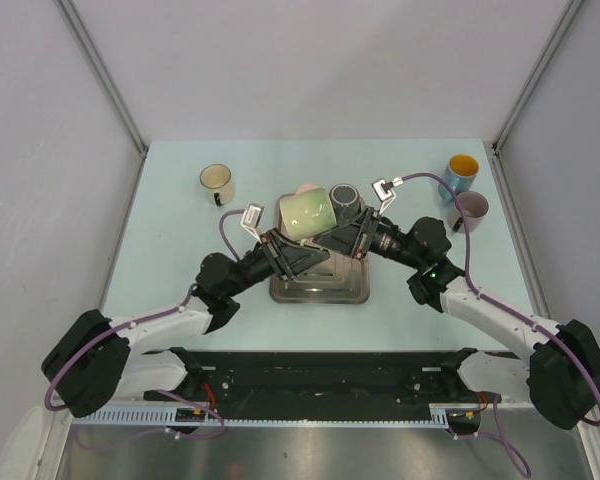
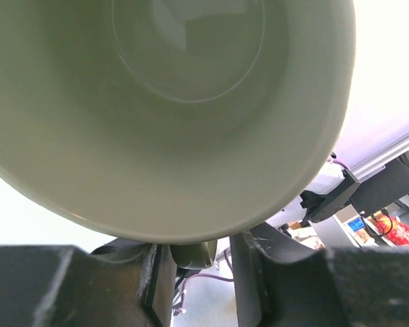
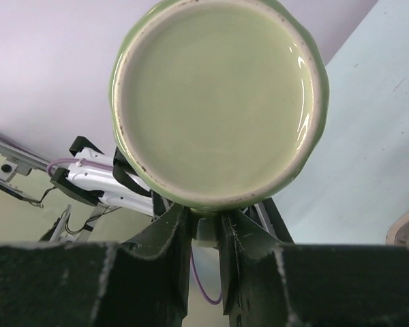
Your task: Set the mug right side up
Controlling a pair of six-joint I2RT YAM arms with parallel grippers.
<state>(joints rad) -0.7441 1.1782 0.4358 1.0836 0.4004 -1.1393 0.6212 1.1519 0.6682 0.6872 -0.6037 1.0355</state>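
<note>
The pale green mug (image 1: pixel 307 213) is held on its side in the air above the metal tray (image 1: pixel 320 290). In the left wrist view its open mouth (image 2: pixel 184 102) faces the camera; in the right wrist view its base (image 3: pixel 218 102) does. My right gripper (image 3: pixel 206 225) is shut on the mug's handle (image 3: pixel 206 235), reaching in from the right (image 1: pixel 332 238). My left gripper (image 2: pixel 201 255) is open around the same handle (image 2: pixel 191 253); the handle lies against one finger and a gap shows to the other. It comes in from the left (image 1: pixel 298 243).
A dark mug (image 1: pixel 346 197) stands just to the right of the green one. A cream mug (image 1: pixel 217 184) is at the back left. A blue mug with a yellow inside (image 1: pixel 460 175) and a mauve mug (image 1: pixel 470 211) stand at the back right.
</note>
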